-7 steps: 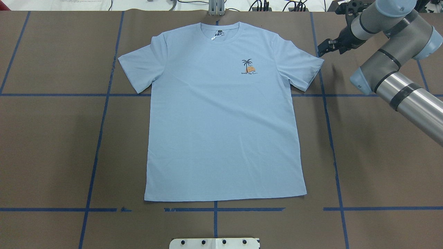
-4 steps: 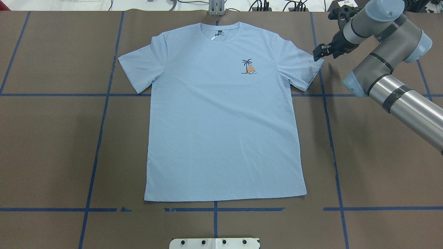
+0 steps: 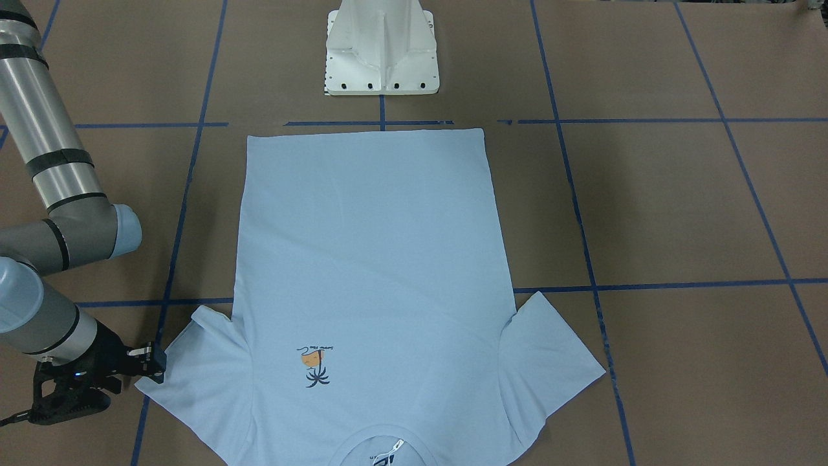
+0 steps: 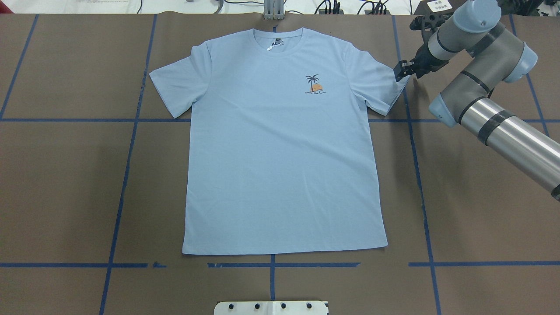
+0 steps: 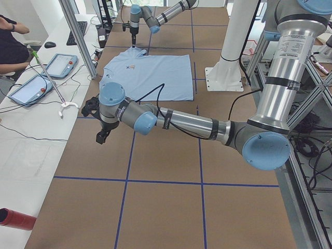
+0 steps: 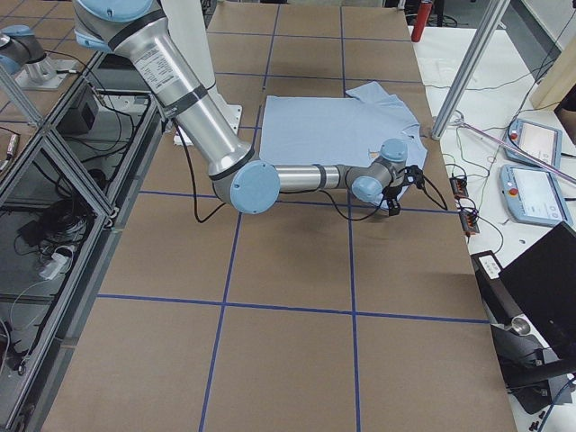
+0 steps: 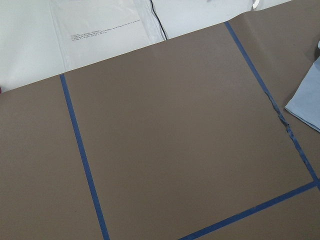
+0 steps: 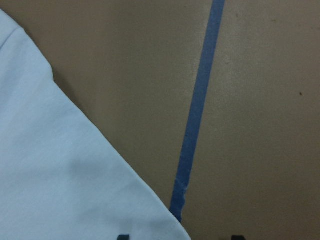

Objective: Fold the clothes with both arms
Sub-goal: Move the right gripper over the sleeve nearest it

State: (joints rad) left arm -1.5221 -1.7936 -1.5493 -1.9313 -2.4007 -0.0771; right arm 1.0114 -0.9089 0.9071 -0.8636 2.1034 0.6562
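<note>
The pale light-blue T-shirt [image 4: 280, 153] lies flat and face up on the brown table, collar at the far edge, palm print [image 4: 314, 84] on its chest. My right gripper [image 4: 400, 71] is open and low at the outer corner of the shirt's right-hand sleeve [image 4: 385, 87]. In the right wrist view the sleeve corner [image 8: 75, 175] lies between the two fingertips [image 8: 122, 236]. It also shows in the front-facing view [image 3: 152, 364]. My left gripper [image 5: 102, 136] hangs above bare table well left of the shirt; I cannot tell whether it is open or shut. The left wrist view shows mostly bare table, with a sleeve corner at the right edge [image 7: 307, 100].
The white pedestal base [image 4: 271, 307] stands at the near table edge behind the shirt's hem. Blue tape lines [image 4: 127, 175] grid the brown table. Cables [image 4: 341, 6] lie along the far edge. Tablets [image 5: 57, 65] and an operator sit beyond the far side.
My right arm has moved down, bringing the open gripper low over the sleeve's outer corner. The shirt has not moved.
</note>
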